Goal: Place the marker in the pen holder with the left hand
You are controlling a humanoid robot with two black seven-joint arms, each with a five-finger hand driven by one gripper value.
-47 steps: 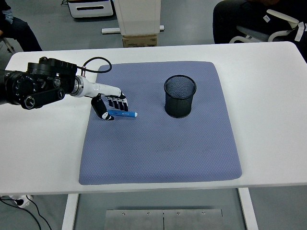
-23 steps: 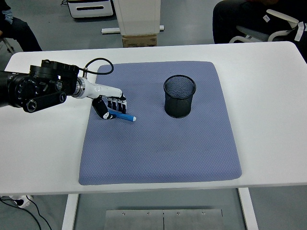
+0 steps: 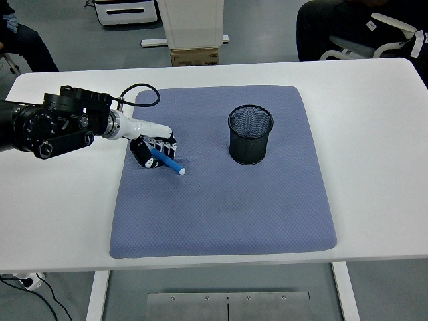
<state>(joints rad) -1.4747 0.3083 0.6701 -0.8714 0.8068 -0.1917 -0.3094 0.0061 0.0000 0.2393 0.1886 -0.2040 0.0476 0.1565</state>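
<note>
**Left hand closed on the marker at the mat's left edge**

The left hand (image 3: 152,148) reached in from the left edge of the frame and sat low over the left part of the blue-grey mat (image 3: 221,221), its black arm (image 3: 53,124) stretched across the white table (image 3: 374,134) at centre left. The fingers were curled around the blue marker (image 3: 167,161), gripping its upper end. The marker slanted down and to the right out of the hand, its white tip pointing toward the middle of the frame and lying on or just above the mat; which of the two could not be told.

The black mesh pen holder (image 3: 251,134) stood upright on the mat, right of centre in the upper half of the frame, well apart from the hand and marker. Its opening showed only dark mesh.

A black cable (image 3: 137,89) looped up from the wrist over the mat's upper left corner. At the top right of the frame a seated person (image 3: 334,27) in dark clothing was partly visible beyond the table, and a cardboard box (image 3: 194,56) sat on the floor at top centre.
</note>
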